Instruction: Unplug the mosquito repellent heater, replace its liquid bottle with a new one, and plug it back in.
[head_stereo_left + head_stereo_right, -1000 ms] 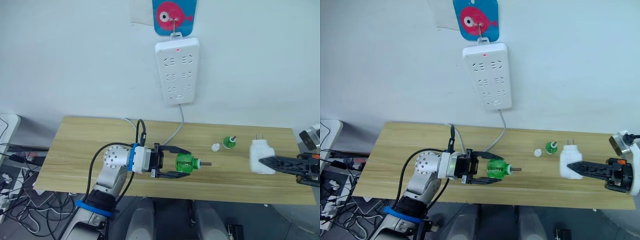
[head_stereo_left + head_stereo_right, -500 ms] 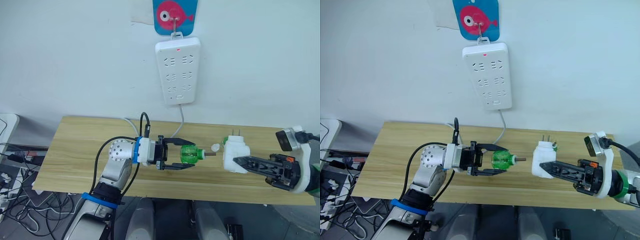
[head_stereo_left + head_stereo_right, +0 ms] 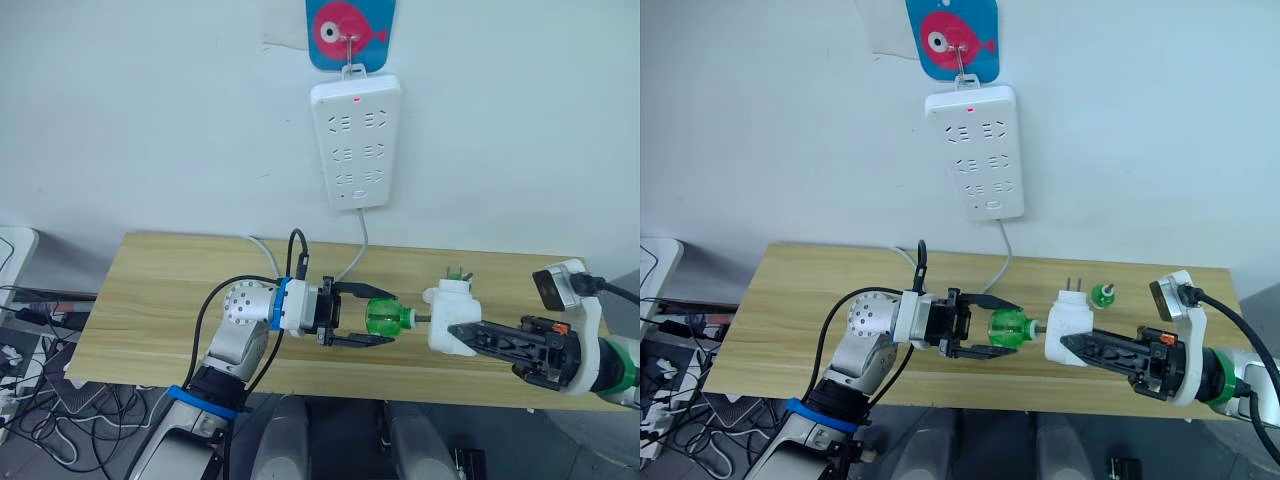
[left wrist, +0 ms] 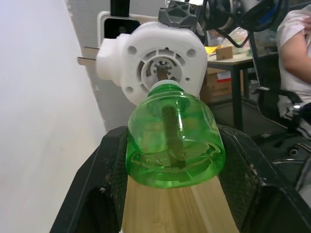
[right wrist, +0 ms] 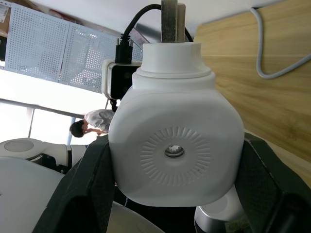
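Now we've got our left gripper (image 3: 372,322) clamped on the green bottle (image 3: 387,318), fingers either side of its body, neck and wick pointing toward the heater (image 3: 449,322). Our right gripper (image 3: 462,337) holds the heater w/ both fingers squeezed on its sides, prongs sticking up, above the wooden table (image 3: 160,290) near its front edge. Wick tip sits right at the heater's round socket; the left wrist view shows the wick entering it. A second green bottle (image 3: 1101,295) stands on the table behind the heater. White power strip (image 3: 355,140) hangs on the wall above, red light on.
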